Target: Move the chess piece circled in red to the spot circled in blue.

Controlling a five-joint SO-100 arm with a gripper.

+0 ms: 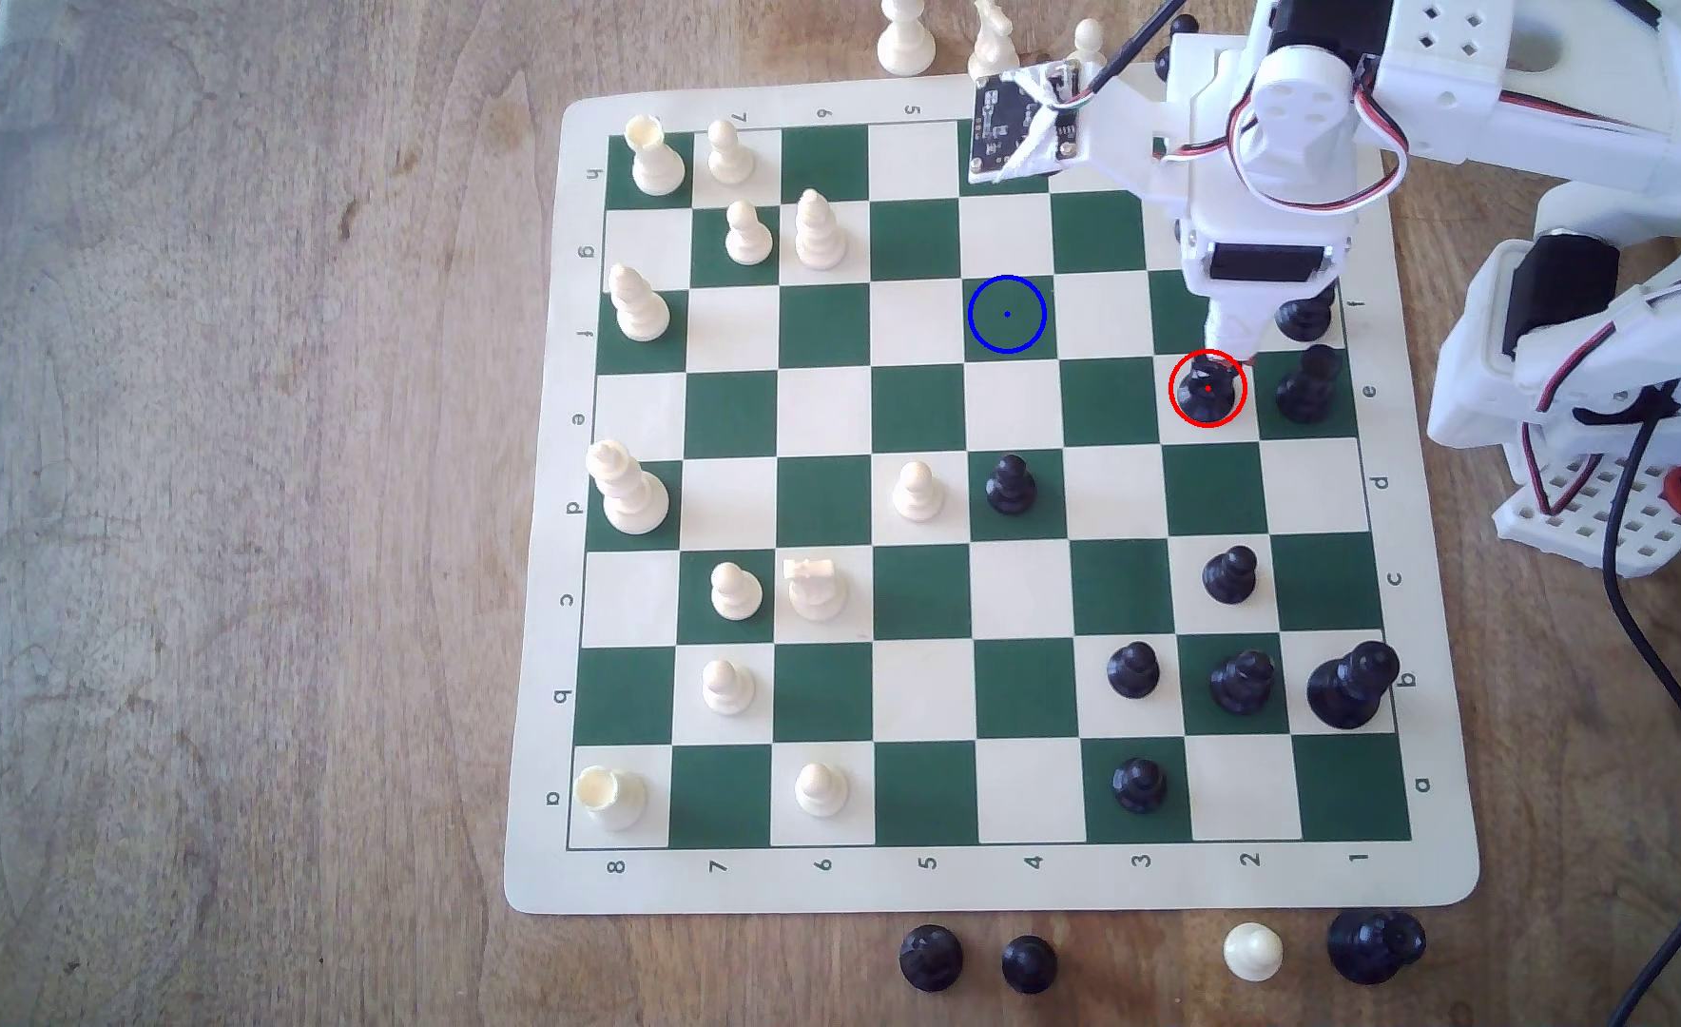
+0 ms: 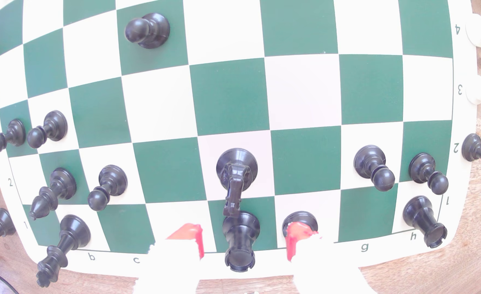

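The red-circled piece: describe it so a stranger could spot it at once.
On the green-and-cream board, look toward the exterior view's right edge, below the white arm. The knight stands on a cream square; its jagged horse head differs from the round-headed pawns.

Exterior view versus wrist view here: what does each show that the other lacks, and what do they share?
Exterior: the drawn red ring around the knight and the blue ring marking the spot. Wrist: the gripper open, its red fingertips set apart. Both: the knight standing upright on a cream square.
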